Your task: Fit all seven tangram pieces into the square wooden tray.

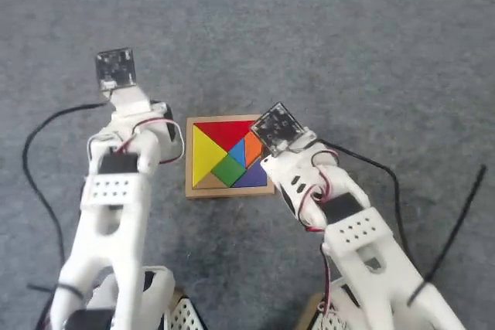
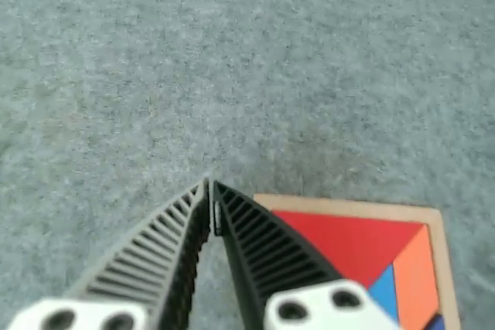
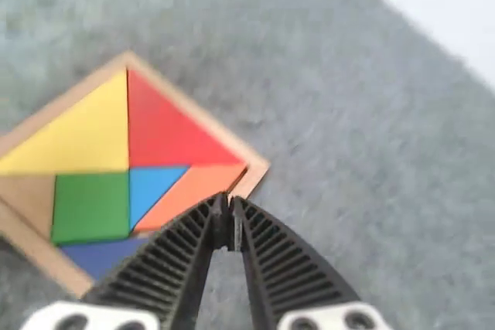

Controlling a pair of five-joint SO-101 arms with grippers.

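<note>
Your left gripper (image 2: pixel 210 185) has its ribbed black jaws pressed together with nothing between them. Its tips hang over the grey carpet-like table cover (image 2: pixel 155 52), just beside a corner of the square wooden tray (image 2: pixel 348 205).

Your right gripper (image 3: pixel 230 202) is likewise closed and empty. Its tips sit over the tray's corner beside the orange piece (image 3: pixel 189 187) (whether they touch the wood, you cannot tell).

In the high view the tray lies at the centre of the frame. The left arm (image 1: pixel 116 191) stands at its left, and the right arm (image 1: pixel 348 229) comes in from the lower right, its wrist covering the tray's right edge.

The right wrist view shows you the tray filled: the red triangle (image 3: pixel 166 129), the yellow triangle (image 3: pixel 85 137), the green square (image 3: pixel 90 206), the light blue triangle (image 3: pixel 151 191), the dark blue piece (image 3: pixel 100 253) and the tan triangle (image 3: pixel 27 195) lie flat and edge to edge with the orange one. The left wrist view catches two corners alone, with red, orange and a sliver of blue.
</note>
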